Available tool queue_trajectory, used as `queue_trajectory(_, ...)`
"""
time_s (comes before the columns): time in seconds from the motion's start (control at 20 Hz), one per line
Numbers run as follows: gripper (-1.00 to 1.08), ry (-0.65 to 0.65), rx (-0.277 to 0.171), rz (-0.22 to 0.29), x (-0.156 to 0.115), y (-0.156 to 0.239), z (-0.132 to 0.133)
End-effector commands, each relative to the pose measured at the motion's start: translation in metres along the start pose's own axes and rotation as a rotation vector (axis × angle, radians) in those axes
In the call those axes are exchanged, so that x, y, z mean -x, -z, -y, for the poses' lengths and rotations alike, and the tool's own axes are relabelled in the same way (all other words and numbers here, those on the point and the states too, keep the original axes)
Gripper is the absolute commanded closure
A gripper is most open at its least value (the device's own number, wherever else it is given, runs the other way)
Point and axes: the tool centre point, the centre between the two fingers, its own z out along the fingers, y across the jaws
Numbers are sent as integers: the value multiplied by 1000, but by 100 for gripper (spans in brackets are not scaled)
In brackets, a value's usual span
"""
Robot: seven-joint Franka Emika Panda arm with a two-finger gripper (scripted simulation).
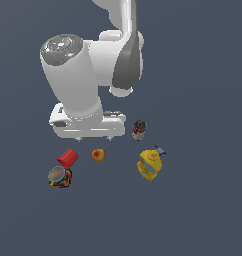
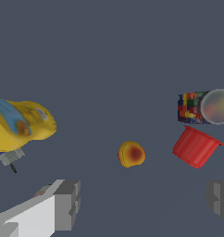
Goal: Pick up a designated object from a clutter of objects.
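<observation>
My gripper [image 2: 144, 203] is spread wide, holding nothing; the can [image 1: 59, 177] sits touching, I think, the red cup [image 1: 67, 158] at its 7 o'clock.

Multicoloured can [image 1: 59, 177] touching red cup [image 1: 67, 158], below arm [image 1: 78, 85].
</observation>
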Motion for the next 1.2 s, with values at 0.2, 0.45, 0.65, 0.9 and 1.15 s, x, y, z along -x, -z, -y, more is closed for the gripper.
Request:
queue_trajectory(0.2,-92,4,0,-20,-34,-37,-59)
queue_trajectory(0.45,-92,9,6,-34,-51,-69,-104)
queue_trajectory(0.65,-92,14,12,-42,-59,-90,-134)
queue_trajectory(0.9,-92,18,19,-48,-64,-111,-159)
queue_trajectory(1.15,-92,21,22,-51,-66,-122,-173)
